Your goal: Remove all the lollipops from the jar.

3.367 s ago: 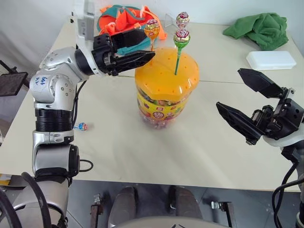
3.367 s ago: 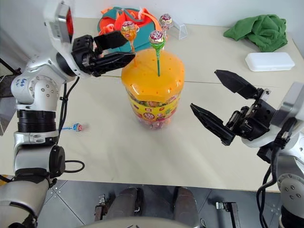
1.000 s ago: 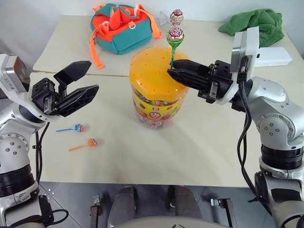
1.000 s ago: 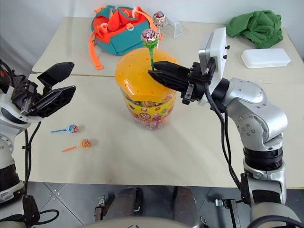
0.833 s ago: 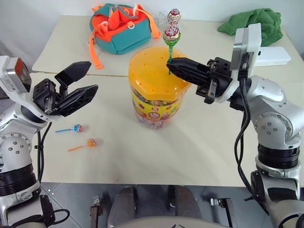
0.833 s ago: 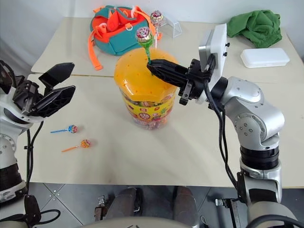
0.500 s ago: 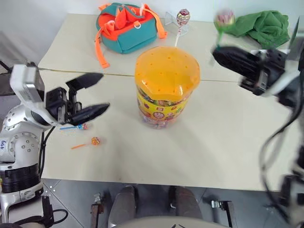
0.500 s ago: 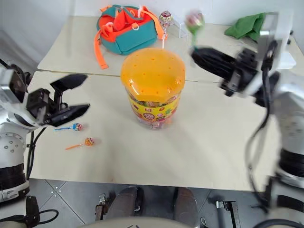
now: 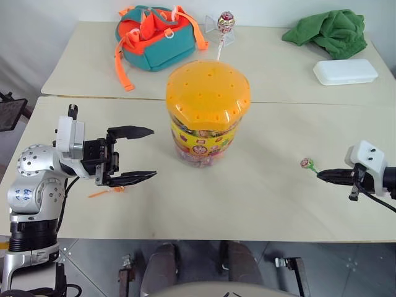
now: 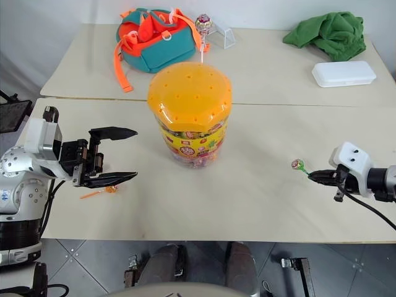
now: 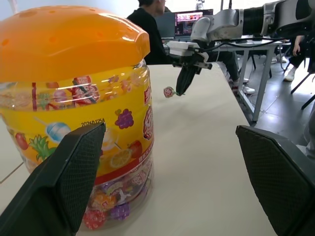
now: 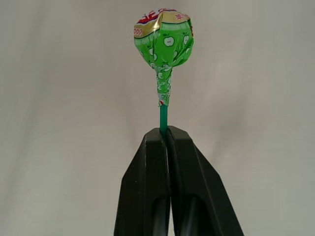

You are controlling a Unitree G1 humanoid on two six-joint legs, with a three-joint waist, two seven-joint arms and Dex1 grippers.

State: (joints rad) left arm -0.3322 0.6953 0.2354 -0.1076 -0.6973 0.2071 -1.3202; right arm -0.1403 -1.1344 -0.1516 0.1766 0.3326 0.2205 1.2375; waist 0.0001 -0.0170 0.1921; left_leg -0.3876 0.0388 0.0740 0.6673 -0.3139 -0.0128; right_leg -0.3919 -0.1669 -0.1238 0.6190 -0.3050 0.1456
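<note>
Right wrist view: green lollipop (image 12: 164,45) is pinched by its stick at the right gripper (image 12: 167,135) tips, low over the table (image 9: 247,198); left gripper (image 9: 139,153) gapes empty beside the jar (image 9: 207,108), one lollipop (image 9: 225,22) left standing behind it.

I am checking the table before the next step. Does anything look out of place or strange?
One lollipop stands behind the jar, in a clear plastic holder. An orange lollipop lies loose on the table under the left gripper.

2 beige tables (image 9: 278,204), grey floor (image 9: 93,260)
</note>
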